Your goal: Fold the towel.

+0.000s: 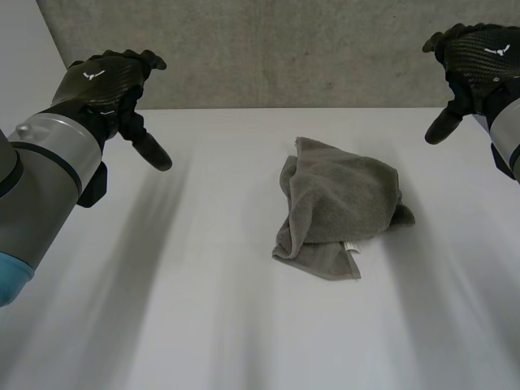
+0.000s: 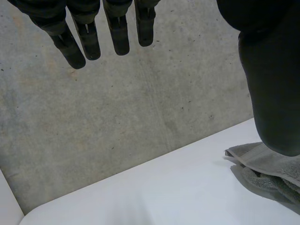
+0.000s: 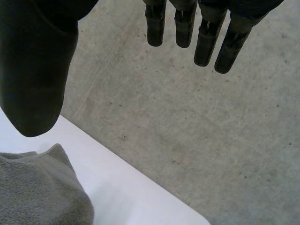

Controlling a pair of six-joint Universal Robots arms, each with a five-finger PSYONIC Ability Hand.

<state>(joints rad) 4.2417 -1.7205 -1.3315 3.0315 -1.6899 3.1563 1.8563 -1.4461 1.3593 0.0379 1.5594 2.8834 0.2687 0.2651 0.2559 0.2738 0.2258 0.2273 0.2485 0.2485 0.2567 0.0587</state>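
Left hand (image 1: 101, 81), right hand (image 1: 479, 57): fingers (image 2: 117, 33) straight, off towel (image 1: 337, 207).

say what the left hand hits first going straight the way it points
Likely the concrete wall behind the table; the left hand aims there, with the towel off its thumb side.

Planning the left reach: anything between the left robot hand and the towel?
Nothing. In the head view, the stretch from the left robot hand to the crumpled towel is bare white table.
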